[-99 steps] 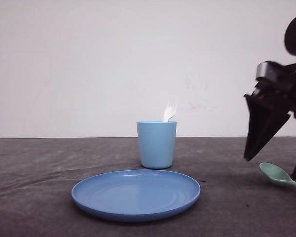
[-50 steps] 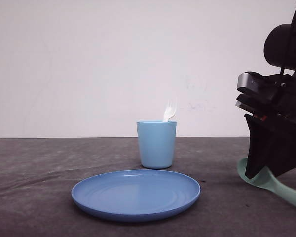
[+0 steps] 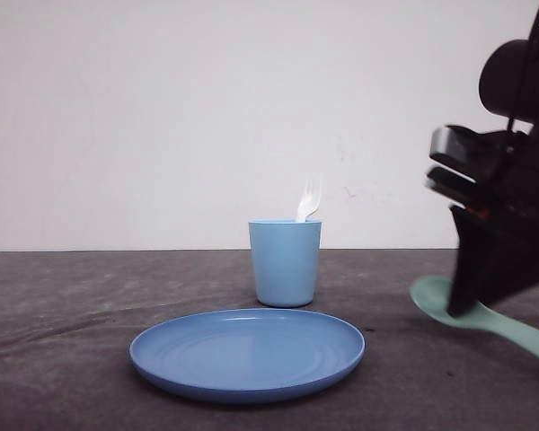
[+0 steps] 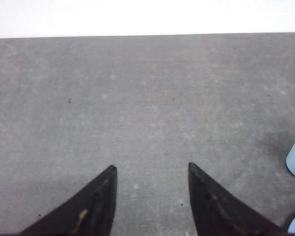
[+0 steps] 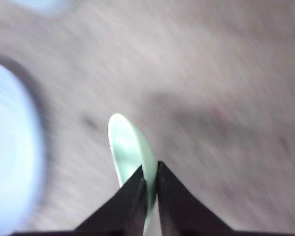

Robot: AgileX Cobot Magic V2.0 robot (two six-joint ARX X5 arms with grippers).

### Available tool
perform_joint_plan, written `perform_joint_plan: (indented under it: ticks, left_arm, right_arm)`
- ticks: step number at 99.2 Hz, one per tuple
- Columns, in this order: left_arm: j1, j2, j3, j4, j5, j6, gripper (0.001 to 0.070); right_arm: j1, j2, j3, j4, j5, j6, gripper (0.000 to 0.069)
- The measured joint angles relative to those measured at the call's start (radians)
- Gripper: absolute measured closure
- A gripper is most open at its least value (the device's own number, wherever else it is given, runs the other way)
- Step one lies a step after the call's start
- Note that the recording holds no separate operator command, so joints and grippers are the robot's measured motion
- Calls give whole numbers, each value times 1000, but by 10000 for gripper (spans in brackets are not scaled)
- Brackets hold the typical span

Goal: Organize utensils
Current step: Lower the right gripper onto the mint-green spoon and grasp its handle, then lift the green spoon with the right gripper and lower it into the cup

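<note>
Lifted off the table [image 3: 63, 359], the spoon [image 3: 436, 298] now hangs clamped in the right gripper [image 5: 151, 179], bound for the cup [image 3: 286, 262] holding the fork [image 3: 310, 197]; the left gripper [image 4: 152, 172] gapes.

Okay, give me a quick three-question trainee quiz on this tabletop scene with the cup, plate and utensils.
1. True or false: the fork stands in the cup.
2. What does the right gripper hold? A) plate B) spoon C) cup
3. Fill in: the left gripper is ____.

Key: 1 true. 2 B, it is shut on the spoon; the plate lies bare on the table. 3 open, over bare table.
</note>
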Motion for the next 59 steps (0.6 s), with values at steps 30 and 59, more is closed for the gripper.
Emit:
perform_joint_plan:
  ticks: [30,59]
  left_arm:
    - [0,0,0,0,0,0,439]
    - [0,0,0,1,0,0,439]
  right_arm:
    - [85,0,261,112,-47,15,669]
    - [186,9,288,520,52,20,669]
